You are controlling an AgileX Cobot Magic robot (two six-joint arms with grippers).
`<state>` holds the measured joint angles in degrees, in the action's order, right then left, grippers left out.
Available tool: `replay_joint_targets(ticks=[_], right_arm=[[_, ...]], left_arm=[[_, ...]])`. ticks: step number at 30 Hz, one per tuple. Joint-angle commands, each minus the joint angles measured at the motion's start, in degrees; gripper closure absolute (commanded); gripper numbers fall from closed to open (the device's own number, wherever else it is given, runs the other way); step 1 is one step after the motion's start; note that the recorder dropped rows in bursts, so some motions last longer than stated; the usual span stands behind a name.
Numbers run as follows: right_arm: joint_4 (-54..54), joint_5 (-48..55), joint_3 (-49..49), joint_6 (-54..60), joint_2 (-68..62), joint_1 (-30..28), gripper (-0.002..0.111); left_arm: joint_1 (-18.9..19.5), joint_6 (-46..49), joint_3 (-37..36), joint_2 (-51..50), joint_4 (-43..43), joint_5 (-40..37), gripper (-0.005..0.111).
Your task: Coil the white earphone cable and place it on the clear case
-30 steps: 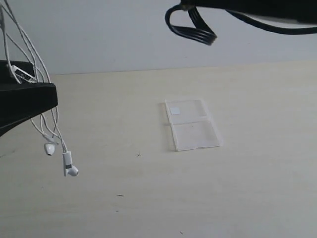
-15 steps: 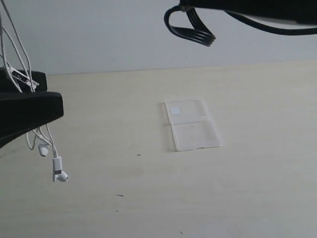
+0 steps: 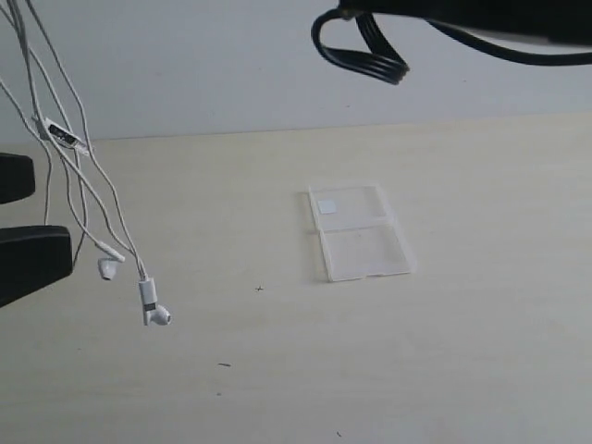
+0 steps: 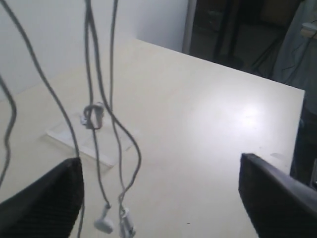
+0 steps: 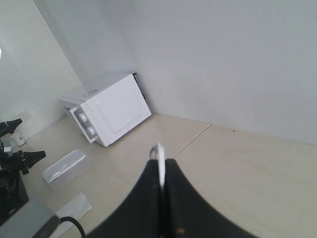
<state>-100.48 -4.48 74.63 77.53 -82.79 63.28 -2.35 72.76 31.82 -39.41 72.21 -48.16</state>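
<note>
Pale wood surface (image 3: 481,351), white wall behind. Lying flat just 3 o'clock of centre: case (image 3: 365,254), opened out, white sticker (image 3: 326,205) on the 12 o'clock panel. Hanging at 9 to 10 o'clock, clear of the surface and well apart from the case: cable (image 3: 148,298), several loose strands, remote (image 3: 65,138) high up, two earbuds (image 3: 109,268) lowest. Left fingers (image 4: 277,198) spread wide, gripping nothing, strands dangling in the gap. Right fingers (image 5: 168,181) pressed together, pinching a white loop of cable at the tips.
</note>
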Motion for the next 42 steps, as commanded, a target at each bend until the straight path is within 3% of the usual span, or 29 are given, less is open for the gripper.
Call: replay_joint_targets(ticks=[1,13,20,30,42], right_arm=[[0.53,-0.01,0.61,0.71,-0.05,-0.02,0.108],[0.53,1.45,0.61,0.71,-0.05,-0.02,0.108],[0.53,1.75,0.61,0.71,-0.05,-0.02,0.108],[0.53,2.31,0.61,0.71,-0.05,-0.02,0.108],[0.53,2.98,0.61,0.71,-0.05,-0.02,0.108]], left_arm=[[-0.1,-4.66,-0.24,2.87,-5.71,4.41,0.025],[-0.1,-2.09,-0.24,2.65,-6.31,19.58,0.025],[-0.1,1.15,-0.24,0.28,-1.47,12.95,0.025],[-0.1,13.97,-0.24,-4.07,9.99,7.37,0.025],[-0.1,18.63,-0.24,-10.52,15.92,1.8,0.026]])
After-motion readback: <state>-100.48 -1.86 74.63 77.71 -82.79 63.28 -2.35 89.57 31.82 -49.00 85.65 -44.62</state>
